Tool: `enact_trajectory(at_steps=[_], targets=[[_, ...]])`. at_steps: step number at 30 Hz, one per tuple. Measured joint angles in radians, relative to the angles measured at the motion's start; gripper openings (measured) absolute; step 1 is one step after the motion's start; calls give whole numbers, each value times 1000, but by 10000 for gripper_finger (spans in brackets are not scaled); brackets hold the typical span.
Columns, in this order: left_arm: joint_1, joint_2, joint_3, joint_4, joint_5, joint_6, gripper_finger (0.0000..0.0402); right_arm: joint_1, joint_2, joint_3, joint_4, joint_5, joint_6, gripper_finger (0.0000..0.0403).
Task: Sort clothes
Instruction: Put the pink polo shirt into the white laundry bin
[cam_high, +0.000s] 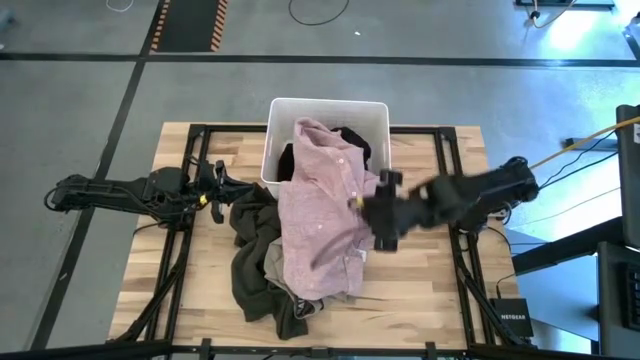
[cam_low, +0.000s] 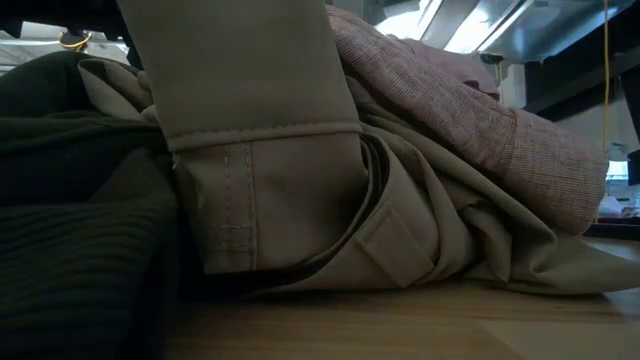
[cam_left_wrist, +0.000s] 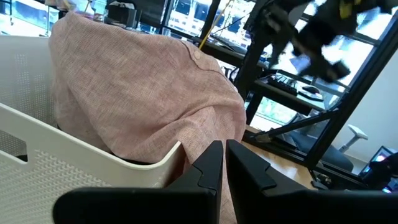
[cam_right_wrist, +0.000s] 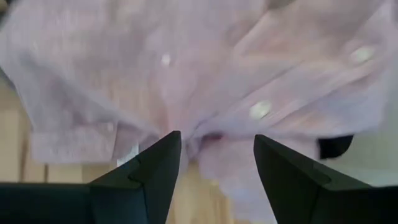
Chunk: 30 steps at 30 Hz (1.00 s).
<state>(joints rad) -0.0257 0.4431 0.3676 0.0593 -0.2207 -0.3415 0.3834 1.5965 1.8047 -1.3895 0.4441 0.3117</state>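
Observation:
A pale pink shirt (cam_high: 320, 215) hangs out of the white bin (cam_high: 285, 105) and lies over a large olive-grey garment (cam_high: 255, 270) on the table. It also shows in the left wrist view (cam_left_wrist: 137, 93) and the right wrist view (cam_right_wrist: 205, 62). A black garment (cam_high: 355, 140) lies in the bin. My right gripper (cam_right_wrist: 216, 140) is open above the shirt's buttoned front, at the shirt's right edge in the high view (cam_high: 364, 205). My left gripper (cam_left_wrist: 224, 165) is shut beside the bin's left wall (cam_left_wrist: 56, 162), just left of the olive-grey garment in the high view (cam_high: 232, 193). I see nothing between its fingers.
The bin stands at the table's far edge, in the middle. In the low view a beige cuffed sleeve (cam_low: 260, 150) and dark ribbed fabric (cam_low: 70, 240) fill the front, with the pink shirt (cam_low: 480, 120) on top. Bare wood (cam_high: 420, 290) shows at the near right.

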Motion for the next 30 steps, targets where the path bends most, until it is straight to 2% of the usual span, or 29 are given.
enact_trajectory(at_steps=[3, 7, 11, 16, 19, 25, 30], targets=[[0, 0, 0, 0, 0, 0, 15, 95, 0, -122, 0, 67, 85, 221], [0, 0, 0, 1, 0, 0, 15, 172, -1, -288, 1, 128, 276, 221], [0, 0, 0, 5, 0, 5, 15, 213, -4, -455, 42, 153, 417, 221], [0, 0, 0, 5, 0, 6, 15, 219, -32, -670, 187, 215, 513, 221], [0, 0, 0, 5, 0, 5, 15, 216, -69, -794, 335, 265, 521, 221], [0, 0, 0, 5, 0, 8, 15, 147, -152, -991, 578, 271, 521, 221], [0, 0, 0, 5, 0, 9, 15, 65, -165, -1103, 813, 271, 431, 221]])
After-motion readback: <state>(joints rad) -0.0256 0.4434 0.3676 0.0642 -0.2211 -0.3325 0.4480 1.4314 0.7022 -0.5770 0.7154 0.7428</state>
